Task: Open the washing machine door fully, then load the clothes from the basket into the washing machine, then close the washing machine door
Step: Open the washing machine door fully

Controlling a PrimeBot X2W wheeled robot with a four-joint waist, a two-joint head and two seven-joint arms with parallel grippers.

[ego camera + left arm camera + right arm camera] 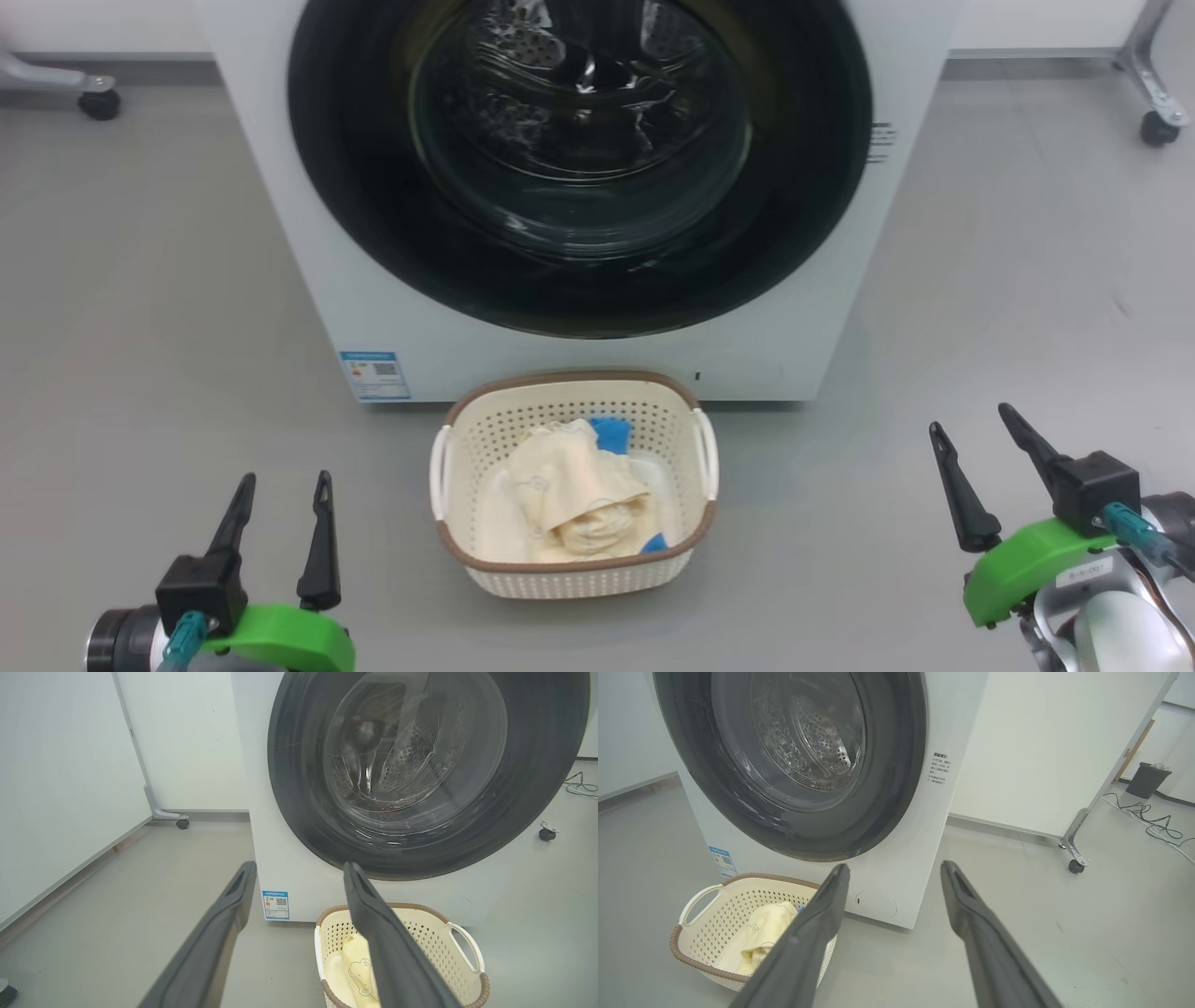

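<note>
The basket (574, 574) sits on the floor (140, 327) between the left claw (286, 478) and the right claw (971, 418), well apart from each. The clothes (569, 495) lie inside it. Just behind the basket, ahead of both claws, stands the washing machine (373, 308), with the washing machine door (355, 187) flush in its front.

Looking along my right gripper (895, 864), I see its two long dark fingers (808, 938) rise from the bottom edge, spread wide with nothing between them. The big white front-loading washing machine (917, 858) takes up the upper left. Its round door (896, 742), with a glossy black rim and bulging glass, lies flush against the front, and the perforated steel drum (826, 737) shows through the glass. At lower left, a cream perforated plastic basket (724, 905) with a brown rim stands on the grey floor (1017, 914) just in front of the machine. It holds pale yellow garments (759, 933) and a bright blue scrap (802, 908). At right are a castor-footed metal leg (1073, 844), loose cables (1153, 821) and a dark bin (1150, 779).
</note>
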